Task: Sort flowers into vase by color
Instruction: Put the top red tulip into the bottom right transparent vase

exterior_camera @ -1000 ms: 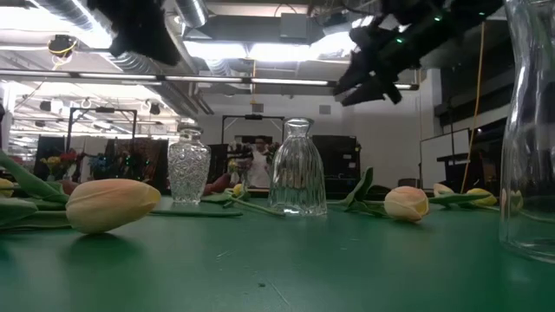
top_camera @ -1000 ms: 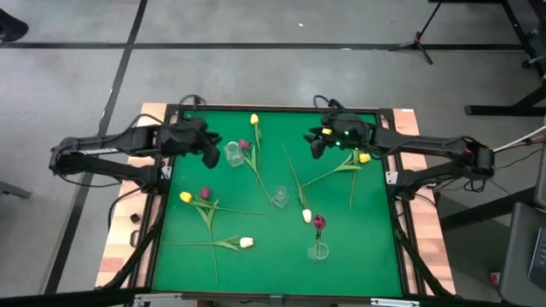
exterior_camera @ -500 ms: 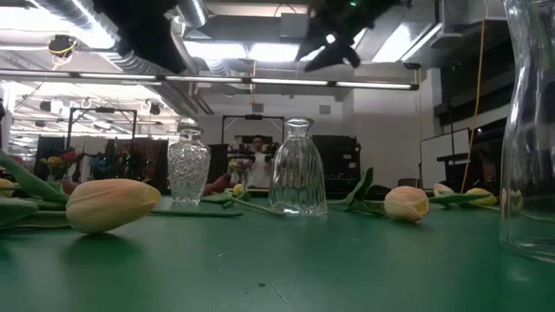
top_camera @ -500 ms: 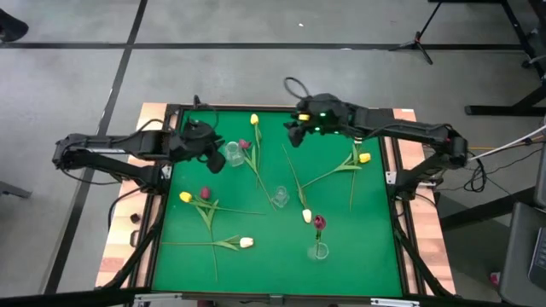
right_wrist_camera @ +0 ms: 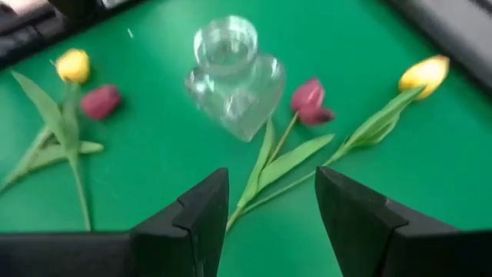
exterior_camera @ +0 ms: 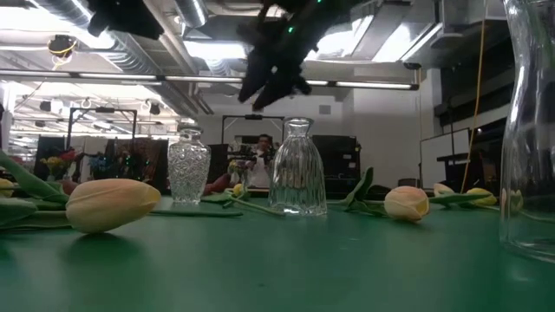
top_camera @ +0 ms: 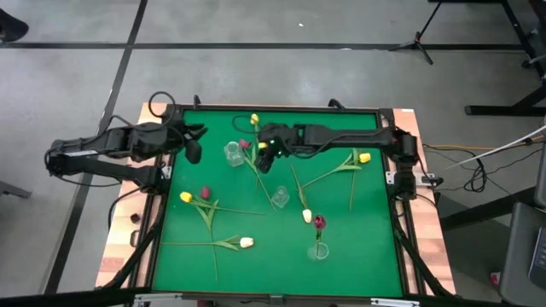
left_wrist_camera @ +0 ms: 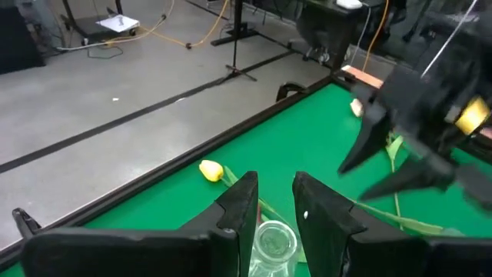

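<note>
Flowers lie scattered on the green mat (top_camera: 358, 247). A dark red tulip (top_camera: 245, 145) and a yellow tulip (top_camera: 254, 119) lie beside the back glass vase (top_camera: 231, 153). My right gripper (top_camera: 264, 152) hangs open above that dark red tulip (right_wrist_camera: 307, 96), its stem running between the fingers (right_wrist_camera: 192, 223) in the right wrist view, not touching. My left gripper (top_camera: 194, 148) is open and holds nothing, just left of the same vase (left_wrist_camera: 273, 242). A front vase (top_camera: 318, 251) holds one dark red tulip (top_camera: 319, 223). Cream tulips (top_camera: 307, 216) (top_camera: 246, 242) lie loose.
A third glass vase (top_camera: 281, 198) stands mid-mat with nothing in it. A yellow tulip (top_camera: 364, 158) lies at the right, and a yellow (top_camera: 185, 197) and dark red pair (top_camera: 205, 193) at the left. A raised frame (top_camera: 273, 108) edges the mat. A person (exterior_camera: 263, 152) stands far behind.
My right arm has swung left across the back of the mat, from near the right yellow tulip to over the dark red tulip by the back vase. My left gripper drew back slightly left.
</note>
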Robot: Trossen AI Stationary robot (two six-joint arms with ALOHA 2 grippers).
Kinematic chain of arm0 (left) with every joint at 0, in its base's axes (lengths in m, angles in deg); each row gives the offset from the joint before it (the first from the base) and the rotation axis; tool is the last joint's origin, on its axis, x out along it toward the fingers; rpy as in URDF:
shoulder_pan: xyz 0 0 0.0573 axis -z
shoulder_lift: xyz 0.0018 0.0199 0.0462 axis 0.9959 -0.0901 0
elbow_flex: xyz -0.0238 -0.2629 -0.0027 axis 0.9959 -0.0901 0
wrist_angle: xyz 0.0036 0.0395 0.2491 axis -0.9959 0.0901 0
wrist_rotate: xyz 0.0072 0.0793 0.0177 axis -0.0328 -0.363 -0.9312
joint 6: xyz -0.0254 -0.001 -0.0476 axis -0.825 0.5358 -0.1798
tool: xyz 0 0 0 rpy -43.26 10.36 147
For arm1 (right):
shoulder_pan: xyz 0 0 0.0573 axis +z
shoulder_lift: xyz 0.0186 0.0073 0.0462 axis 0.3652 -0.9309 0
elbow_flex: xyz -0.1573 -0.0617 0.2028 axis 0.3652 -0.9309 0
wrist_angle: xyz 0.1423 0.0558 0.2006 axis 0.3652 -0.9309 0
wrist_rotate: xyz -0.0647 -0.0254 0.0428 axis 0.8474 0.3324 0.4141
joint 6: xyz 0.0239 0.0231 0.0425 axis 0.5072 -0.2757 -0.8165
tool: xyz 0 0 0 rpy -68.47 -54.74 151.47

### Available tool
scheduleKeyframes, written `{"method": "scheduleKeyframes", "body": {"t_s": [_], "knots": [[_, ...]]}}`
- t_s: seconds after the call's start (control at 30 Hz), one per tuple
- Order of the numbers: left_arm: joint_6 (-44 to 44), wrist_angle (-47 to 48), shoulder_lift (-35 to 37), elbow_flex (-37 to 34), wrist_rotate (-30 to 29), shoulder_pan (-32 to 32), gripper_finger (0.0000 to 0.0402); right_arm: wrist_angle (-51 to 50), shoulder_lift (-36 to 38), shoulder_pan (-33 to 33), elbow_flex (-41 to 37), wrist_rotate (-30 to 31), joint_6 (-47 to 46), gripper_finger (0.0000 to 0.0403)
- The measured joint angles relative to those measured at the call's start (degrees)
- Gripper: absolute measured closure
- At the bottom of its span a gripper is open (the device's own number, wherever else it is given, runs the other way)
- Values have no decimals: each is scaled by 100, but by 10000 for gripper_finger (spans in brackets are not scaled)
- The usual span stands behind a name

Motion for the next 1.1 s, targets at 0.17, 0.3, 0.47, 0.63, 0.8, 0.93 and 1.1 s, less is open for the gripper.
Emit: {"method": "scheduleKeyframes", "body": {"t_s": [0.17, 0.3, 0.47, 0.63, 0.8, 0.93, 1.1], "knots": [[8, 43, 75, 0, 0, 0, 318, 53, -408, 6, -4, -2, -379, 207], [136, 96, 75, 0, 1, 2, 318, 225, -715, -4, -7, -4, -411, 207], [142, 108, 73, 0, 0, 0, 318, 415, -923, 1, -8, -57, -435, 207], [144, 108, 73, 0, 0, 1, 318, 592, -1148, 8, -8, -119, -498, 207], [146, 108, 75, 0, 0, 2, 318, 648, -1334, 7, -12, -208, -499, 207], [162, 108, 75, 0, 0, 0, 318, 682, -1339, 7, -12, -171, -499, 207], [162, 108, 75, 0, 0, 0, 318, 820, -1382, 7, -10, -120, -499, 207]]}}
